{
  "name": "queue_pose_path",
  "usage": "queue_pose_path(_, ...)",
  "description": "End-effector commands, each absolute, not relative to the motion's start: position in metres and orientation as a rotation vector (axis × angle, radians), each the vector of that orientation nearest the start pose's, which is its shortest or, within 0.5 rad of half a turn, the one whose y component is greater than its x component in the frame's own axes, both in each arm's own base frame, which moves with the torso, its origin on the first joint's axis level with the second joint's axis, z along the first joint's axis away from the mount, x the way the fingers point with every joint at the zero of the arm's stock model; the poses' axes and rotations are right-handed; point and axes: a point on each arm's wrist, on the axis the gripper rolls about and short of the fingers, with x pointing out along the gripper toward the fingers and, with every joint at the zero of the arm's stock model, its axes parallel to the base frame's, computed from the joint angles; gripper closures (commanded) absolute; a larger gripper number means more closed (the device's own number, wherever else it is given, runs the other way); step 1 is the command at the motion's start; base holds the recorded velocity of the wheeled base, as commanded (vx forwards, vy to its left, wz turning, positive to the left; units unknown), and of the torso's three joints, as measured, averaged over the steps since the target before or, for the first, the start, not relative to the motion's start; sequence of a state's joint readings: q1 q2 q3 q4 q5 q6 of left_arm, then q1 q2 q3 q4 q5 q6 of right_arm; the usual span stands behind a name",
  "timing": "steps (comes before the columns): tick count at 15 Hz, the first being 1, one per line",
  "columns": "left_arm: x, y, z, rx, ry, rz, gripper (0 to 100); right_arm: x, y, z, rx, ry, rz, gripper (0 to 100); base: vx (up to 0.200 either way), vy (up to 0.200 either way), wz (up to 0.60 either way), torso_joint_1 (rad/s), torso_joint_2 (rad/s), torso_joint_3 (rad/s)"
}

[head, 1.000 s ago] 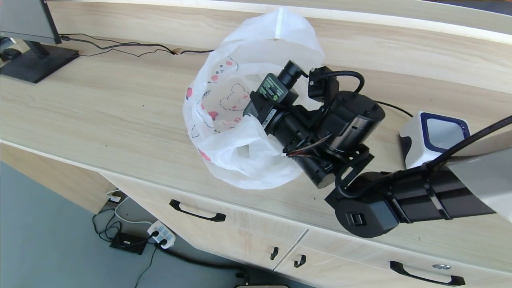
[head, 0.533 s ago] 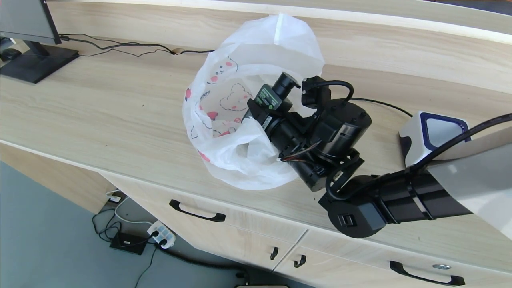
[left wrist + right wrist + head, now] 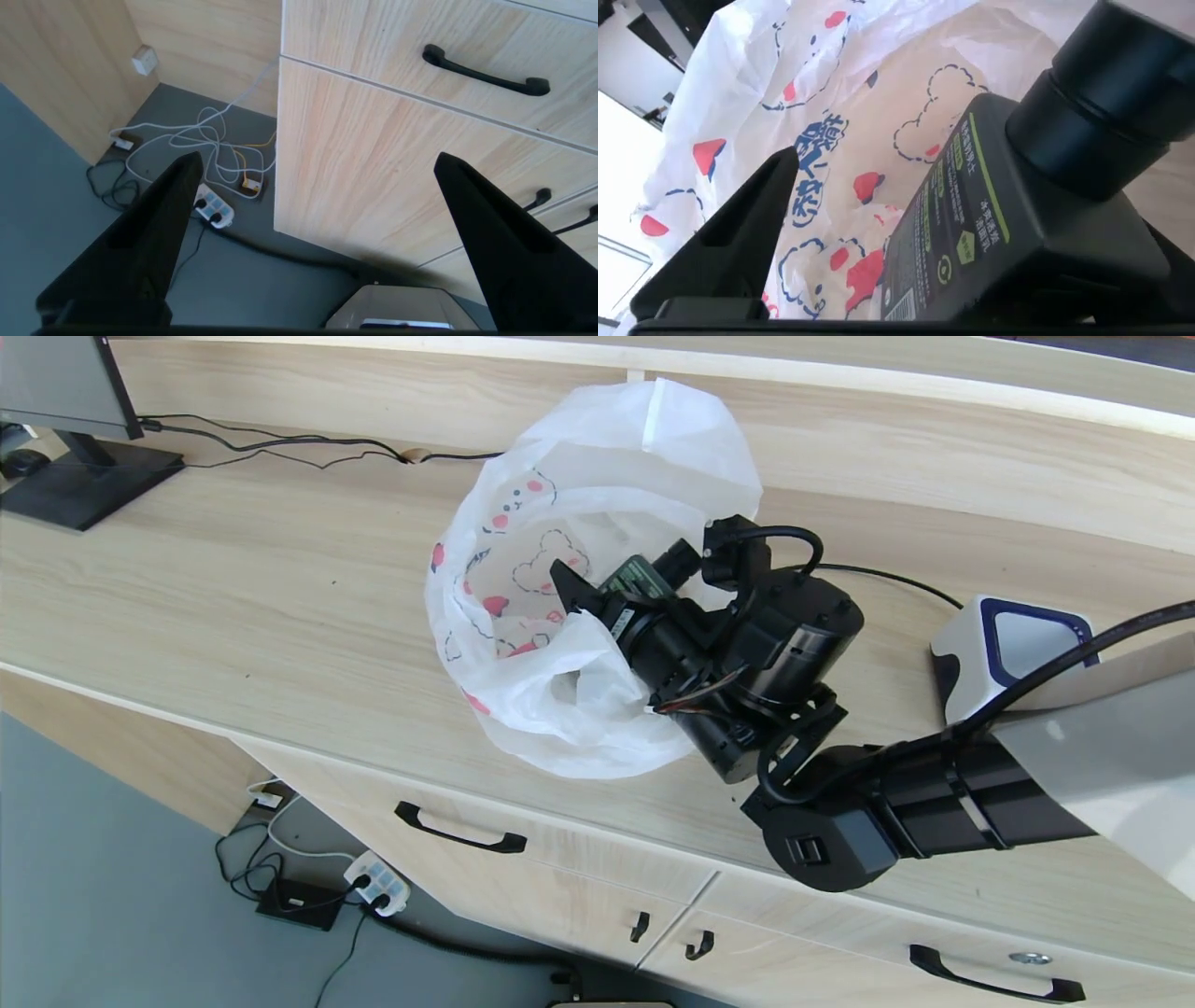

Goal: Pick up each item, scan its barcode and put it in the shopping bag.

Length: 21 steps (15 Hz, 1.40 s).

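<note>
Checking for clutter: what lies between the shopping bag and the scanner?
In the head view, the right arm spans that stretch, its open claw around a black bottle at the shopping bag's mouth; a cable runs behind toward the scanner.

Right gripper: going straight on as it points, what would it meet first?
Probably the printed inner wall of the shopping bag: the right gripper, around a black bottle, points into its mouth. Depth is unclear.

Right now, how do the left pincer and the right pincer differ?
The left pincer is empty; the right pincer has a dark bottle between its fingers. The left pincer hangs low beside the cabinet drawers, above the floor; the right pincer sits inside the shopping bag on the counter. Both stand open.
</note>
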<state>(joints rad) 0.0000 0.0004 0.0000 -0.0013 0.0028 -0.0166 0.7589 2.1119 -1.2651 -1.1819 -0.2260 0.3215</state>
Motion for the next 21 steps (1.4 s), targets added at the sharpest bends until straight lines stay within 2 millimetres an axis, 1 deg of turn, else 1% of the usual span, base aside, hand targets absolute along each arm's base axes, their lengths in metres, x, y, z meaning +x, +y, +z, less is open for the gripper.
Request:
queue_pose_path(1,-0.023,0.0,0.076,-0.017,-0.002,0.003,0,0.313,0.285,0.217,0.457,-0.24,0.571,0,0.0,0.0,0.0,0.0,0.0,0.0)
queue_pose_path(2,-0.023,0.0,0.076,-0.017,-0.002,0.003,0,0.317,0.284,0.226,0.411,-0.286,0.579,0,0.0,0.0,0.0,0.0,0.0,0.0)
queue_pose_path(3,-0.023,0.0,0.076,-0.017,-0.002,0.003,0,0.319,0.286,0.231,0.376,-0.295,0.608,0,0.0,0.0,0.0,0.0,0.0,0.0)
queue_pose_path(5,-0.023,0.0,0.076,-0.017,-0.002,0.003,0,0.322,0.289,0.231,0.347,-0.234,0.613,0,0.0,0.0,0.0,0.0,0.0,0.0)
queue_pose_path(7,-0.023,0.0,0.076,-0.017,-0.002,0.003,0,0.329,0.284,0.227,0.333,-0.213,0.587,0,0.0,0.0,0.0,0.0,0.0,0.0)
queue_pose_path(9,-0.023,0.0,0.076,-0.017,-0.002,0.003,0,0.334,0.28,0.231,0.333,-0.228,0.574,0,0.0,0.0,0.0,0.0,0.0,0.0)
queue_pose_path(10,-0.023,0.0,0.076,-0.017,-0.002,0.003,0,0.334,0.28,0.235,0.331,-0.243,0.569,0,0.0,0.0,0.0,0.0,0.0,0.0)
queue_pose_path(13,-0.023,0.0,0.076,-0.017,-0.002,0.003,0,0.334,0.282,0.239,0.301,-0.267,0.569,0,0.0,0.0,0.0,0.0,0.0,0.0)
queue_pose_path(15,-0.023,0.0,0.076,-0.017,-0.002,0.003,0,0.338,0.277,0.239,0.261,-0.277,0.535,0,0.0,0.0,0.0,0.0,0.0,0.0)
queue_pose_path(18,-0.023,0.0,0.076,-0.017,-0.002,0.003,0,0.356,0.254,0.244,0.153,-0.33,0.403,0,0.0,0.0,0.0,0.0,0.0,0.0)
queue_pose_path(21,-0.023,0.0,0.076,-0.017,-0.002,0.003,0,0.356,0.25,0.249,0.154,-0.348,0.373,0,0.0,0.0,0.0,0.0,0.0,0.0)
